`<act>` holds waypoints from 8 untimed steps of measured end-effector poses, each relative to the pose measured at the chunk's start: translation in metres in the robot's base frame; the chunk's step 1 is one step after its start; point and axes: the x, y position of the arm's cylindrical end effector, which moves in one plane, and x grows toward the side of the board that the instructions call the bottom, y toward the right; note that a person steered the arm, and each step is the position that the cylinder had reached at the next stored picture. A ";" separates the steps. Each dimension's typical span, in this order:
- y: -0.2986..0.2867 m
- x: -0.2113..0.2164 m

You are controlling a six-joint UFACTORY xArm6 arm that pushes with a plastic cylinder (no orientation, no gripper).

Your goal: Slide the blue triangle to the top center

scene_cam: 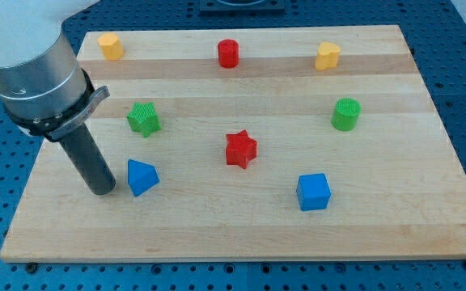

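Observation:
The blue triangle (pixel 141 177) lies on the wooden board (pixel 241 234) at the lower left. My tip (pixel 103 191) rests on the board just left of the blue triangle, a small gap apart from it. The rod rises up and to the left to the grey arm body at the view's top left. At the board's top centre stands a red cylinder (pixel 228 53).
A yellow block (pixel 111 46) sits at top left and a yellow heart-like block (pixel 327 56) at top right. A green star (pixel 144 119) lies above the triangle. A red star (pixel 240 149) is at centre, a green cylinder (pixel 346 114) at right, a blue cube (pixel 313 191) at lower right.

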 end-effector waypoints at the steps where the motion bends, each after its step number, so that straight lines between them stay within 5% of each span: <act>1: 0.039 0.000; 6: 0.115 0.000; 8: 0.127 -0.033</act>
